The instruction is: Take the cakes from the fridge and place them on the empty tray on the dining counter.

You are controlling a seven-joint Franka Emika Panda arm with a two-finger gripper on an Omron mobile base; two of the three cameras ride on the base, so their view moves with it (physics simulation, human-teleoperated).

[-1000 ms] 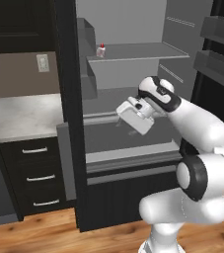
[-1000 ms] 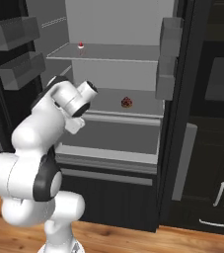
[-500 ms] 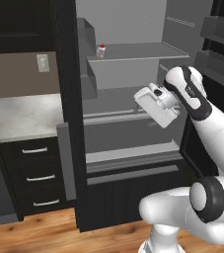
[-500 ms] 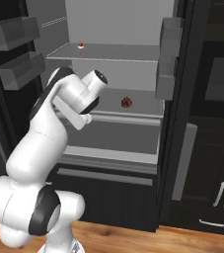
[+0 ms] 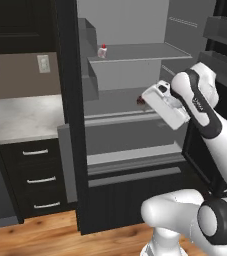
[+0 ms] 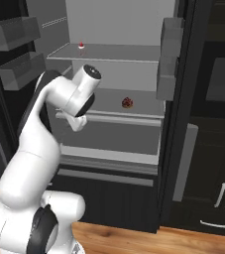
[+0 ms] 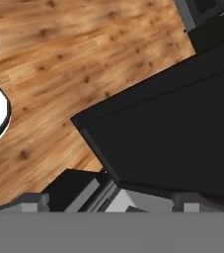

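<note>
The fridge [image 5: 72, 150] stands open, showing its pale grey shelves [image 6: 114, 52]. One small cake [image 5: 102, 50] with a dark red top sits on the upper shelf, the same cake [image 6: 81, 46] at the shelf's left in the right base view. A second cake [image 5: 141, 100] [image 6: 128, 102] rests on the middle shelf. My gripper [image 7: 113, 202] is open and holds nothing. It points down at the wooden floor [image 7: 59, 59] and the fridge's black lower front. My white hand [image 5: 164, 106] hovers just in front of the middle shelf, beside the second cake. The empty tray and the dining counter are out of view.
A grey wall counter [image 5: 20, 115] with black drawers [image 5: 35, 175] stands left of the fridge. Open door bins [image 5: 220, 30] [image 6: 15, 32] flank the arm on one side, and the other door's bins [image 6: 169, 34] hang at the opposite side. Black cabinets [image 6: 218, 149] lie beyond.
The arm has folded back toward its base, lifting the hand from mid-height to the level of the middle shelf. Both cakes stay where they were, and the jaws stay open.
</note>
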